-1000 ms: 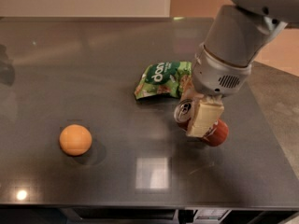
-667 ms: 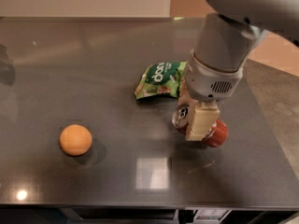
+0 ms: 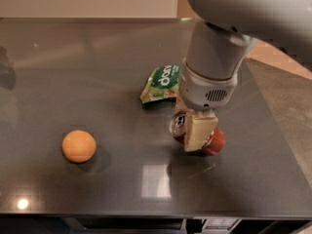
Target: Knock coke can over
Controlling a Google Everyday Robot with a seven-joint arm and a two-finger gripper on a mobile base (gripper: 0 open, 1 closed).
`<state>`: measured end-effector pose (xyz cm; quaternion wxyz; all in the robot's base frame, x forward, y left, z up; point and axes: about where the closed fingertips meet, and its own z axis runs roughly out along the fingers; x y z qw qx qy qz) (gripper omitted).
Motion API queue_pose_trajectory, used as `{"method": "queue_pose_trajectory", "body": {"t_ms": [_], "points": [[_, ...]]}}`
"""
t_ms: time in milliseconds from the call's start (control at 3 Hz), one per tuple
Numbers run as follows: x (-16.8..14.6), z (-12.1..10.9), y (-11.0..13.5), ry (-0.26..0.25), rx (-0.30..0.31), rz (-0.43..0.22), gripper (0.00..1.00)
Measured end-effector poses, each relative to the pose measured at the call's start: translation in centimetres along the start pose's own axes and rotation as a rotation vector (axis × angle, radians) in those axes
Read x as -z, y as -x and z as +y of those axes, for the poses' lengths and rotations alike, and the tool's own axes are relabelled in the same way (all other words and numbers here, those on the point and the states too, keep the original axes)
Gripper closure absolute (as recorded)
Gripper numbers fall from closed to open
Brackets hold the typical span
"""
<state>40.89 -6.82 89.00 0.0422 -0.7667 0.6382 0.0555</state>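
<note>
Now, largest first. Table (image 3: pixel 73 72): dark, glossy, carries everything. Arm (image 3: pixel 214 67): grey, comes down from the upper right and covers much of the right half of the view. Compared with a second ago it has shifted left and towards the camera.

Green snack bag (image 3: pixel 161 84): lies flat just behind the arm's wrist, partly hidden by it. No shift noted.

Coke can (image 3: pixel 214 140): right of centre, directly under the wrist. It is not upright. The silver top faces left and forward, and the red body shows to the right, low on the table. It has slid slightly left along with the arm.

Orange ball (image 3: pixel 78 146): well apart on the left, unmoved.

Pincer (image 3: pixel 199 136): its cream pad lies across the middle of the can, touching it. Cannot tell whether it is apart or clamped.

Judgement: the can looks tipped, so the knock-over seems essentially done. Retreat remains.
</note>
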Motion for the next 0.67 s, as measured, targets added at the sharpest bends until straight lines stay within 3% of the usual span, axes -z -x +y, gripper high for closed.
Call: {"method": "queue_pose_trajectory", "body": {"t_ms": [333, 667], "points": [[-0.35, 0.06, 0.54, 0.004, 0.003, -0.009, 0.00], [-0.35, 0.05, 0.55, 0.004, 0.003, -0.009, 0.00]]}}
